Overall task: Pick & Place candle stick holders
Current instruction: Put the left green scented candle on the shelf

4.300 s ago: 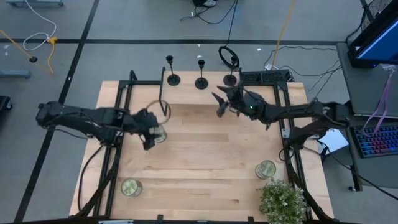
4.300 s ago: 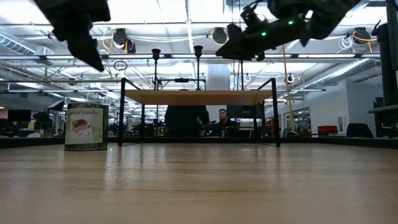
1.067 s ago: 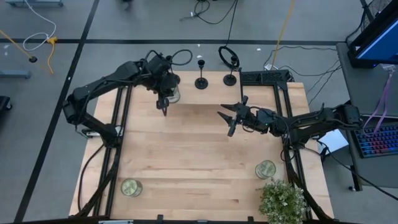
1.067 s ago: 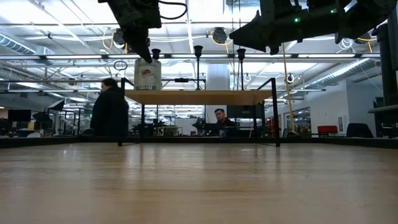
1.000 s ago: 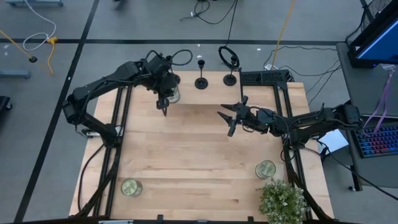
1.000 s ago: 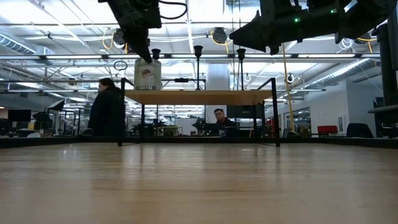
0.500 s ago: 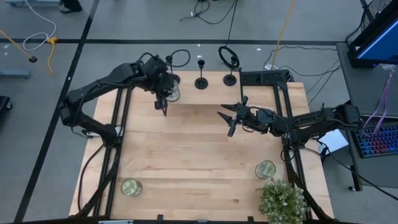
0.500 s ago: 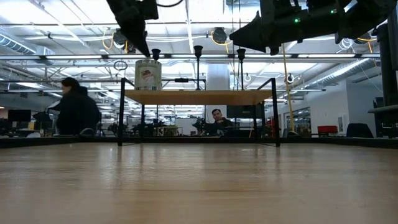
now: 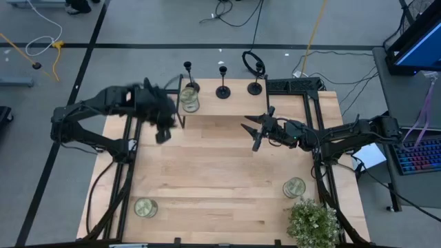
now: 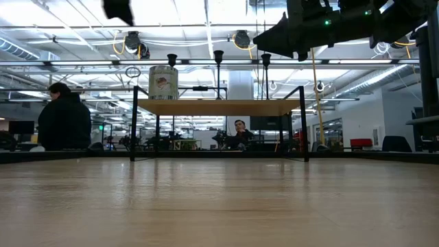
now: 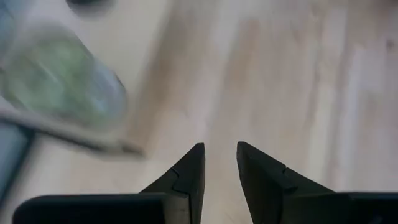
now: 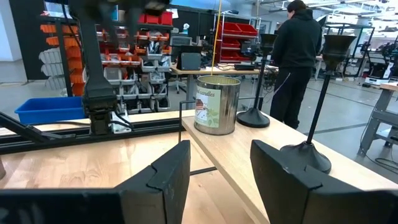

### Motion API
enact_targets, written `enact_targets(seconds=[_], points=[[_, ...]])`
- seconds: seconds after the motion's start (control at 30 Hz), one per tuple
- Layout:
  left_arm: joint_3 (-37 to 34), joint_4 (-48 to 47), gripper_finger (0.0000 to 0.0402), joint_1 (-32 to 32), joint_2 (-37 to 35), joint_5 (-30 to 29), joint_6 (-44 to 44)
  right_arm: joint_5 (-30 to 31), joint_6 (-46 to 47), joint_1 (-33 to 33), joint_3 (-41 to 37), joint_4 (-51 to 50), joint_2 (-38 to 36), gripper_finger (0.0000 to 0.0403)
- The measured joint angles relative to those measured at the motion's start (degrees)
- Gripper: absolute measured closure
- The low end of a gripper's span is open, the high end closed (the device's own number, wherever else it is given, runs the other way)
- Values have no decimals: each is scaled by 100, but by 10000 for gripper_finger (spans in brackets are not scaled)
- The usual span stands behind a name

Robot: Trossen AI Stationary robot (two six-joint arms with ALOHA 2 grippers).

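Note:
Three black candle stick holders (image 9: 192, 87) (image 9: 223, 91) (image 9: 255, 87) stand on their round bases in a row on the raised wooden shelf (image 9: 227, 105) at the table's far edge. The low view shows their cups (image 10: 218, 55) above the shelf. A clear glass jar (image 9: 189, 100) stands on the shelf's left end, just in front of the left holder. My left gripper (image 9: 163, 133) hovers open and empty, left of and nearer than the jar. My right gripper (image 9: 249, 136) hangs open and empty over the table, in front of the shelf's right part.
Two more glass jars (image 9: 145, 207) (image 9: 294, 187) stand near the table's front corners, beside a potted plant (image 9: 313, 222). Black frame posts (image 10: 134, 123) carry the shelf. Bare wood lies between the arms. People (image 10: 63, 118) are in the room beyond the table.
My left gripper has come away from the jar, moving up and toward the table's left and near edges. The jar stays upright on the shelf.

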Motion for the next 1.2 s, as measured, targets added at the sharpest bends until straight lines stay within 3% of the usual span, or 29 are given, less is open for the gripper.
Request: enact_targets(seconds=[0.13,0.3,0.43,0.63,0.8,1.0,1.2], points=[[-152,-745,302,-1002,13,23,-1686,1,20,-2,0,-43,0,243],[-788,-788,302,-2417,56,216,-4585,1,39,0,0,-122,-2,243],[-1528,-338,302,-3598,117,306,-6149,1,39,-2,0,-247,0,243],[-2318,1244,302,-4887,460,929,-8749,1,30,-1,0,-255,0,243],[-2377,1949,303,-5545,1098,1083,-9497,1,21,-2,0,-253,0,243],[-2371,2071,303,-5904,1650,1297,-10514,1,7,-1,0,-253,0,243],[-2369,2109,305,-6034,1904,1327,-10622,1,-165,0,0,-210,0,243]])
